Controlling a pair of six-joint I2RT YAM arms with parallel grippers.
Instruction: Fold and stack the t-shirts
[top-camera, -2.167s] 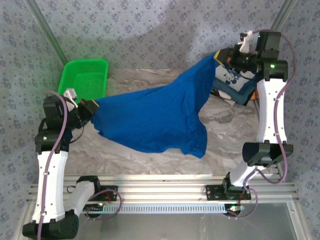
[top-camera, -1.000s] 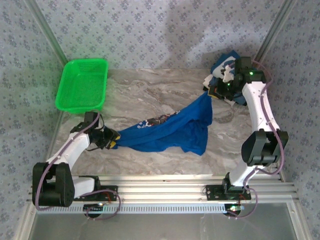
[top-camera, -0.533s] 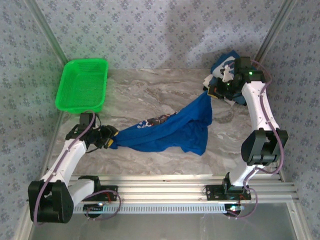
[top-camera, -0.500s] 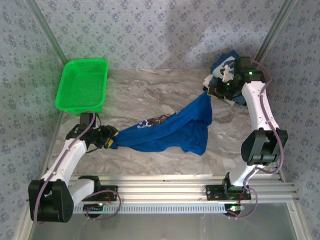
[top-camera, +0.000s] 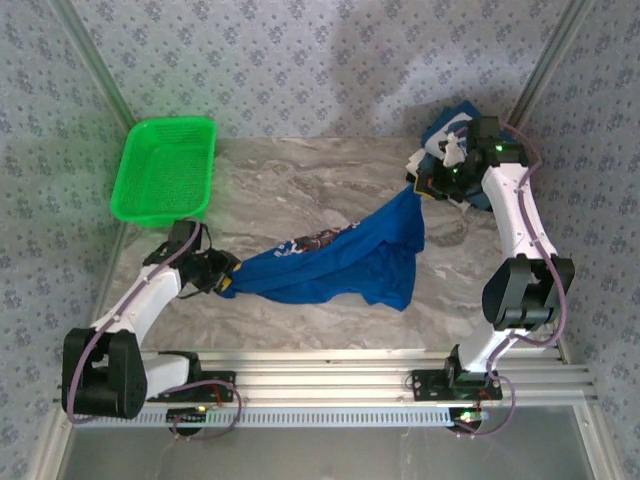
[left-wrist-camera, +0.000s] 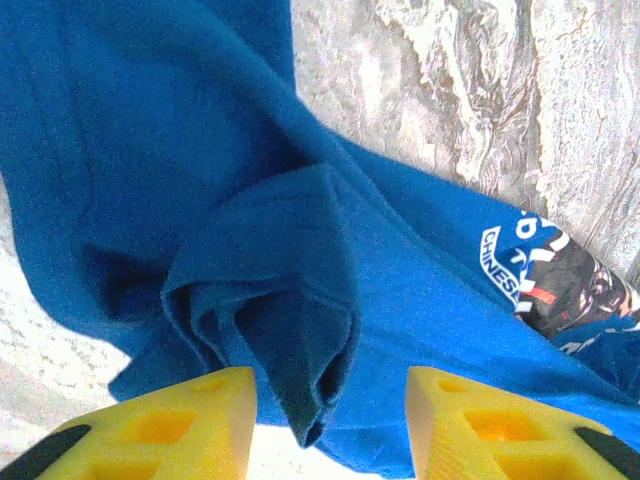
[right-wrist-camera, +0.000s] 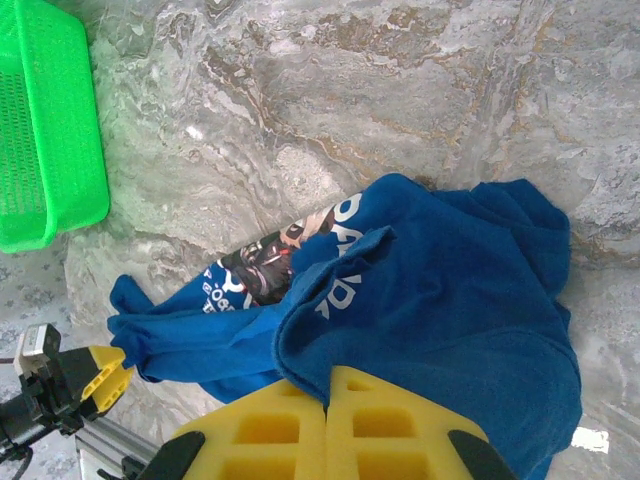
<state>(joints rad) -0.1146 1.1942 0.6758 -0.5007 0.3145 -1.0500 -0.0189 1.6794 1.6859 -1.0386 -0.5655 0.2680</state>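
The left gripper's (left-wrist-camera: 330, 380) jaws stand part-way apart, with a bunched fold of the blue tee (top-camera: 330, 265) lying between the yellow fingers; it does not look pinched. That gripper sits low at the near left of the table (top-camera: 300, 180), at the tee's left end. Beyond it, at the far left, stands the green basket (top-camera: 165, 121), with nothing seen in it.

The tee stretches as a rumpled band from near left toward far right. Its printed lettering shows partly near the middle, and a loose flap sags toward the near edge. It is neither flat nor squared.

The right gripper's (right-wrist-camera: 328, 385) jaws are closed tight on the tee's right end, holding it well above the table. Just behind it, at the far right, lies a jumbled pile (top-camera: 440, 130) of other tees, dark with some white showing.

By my reading the task is at an early point. No fold is made in the blue tee, no neat stack is visible, and the tee must first be spread flat. The pile waits after that.
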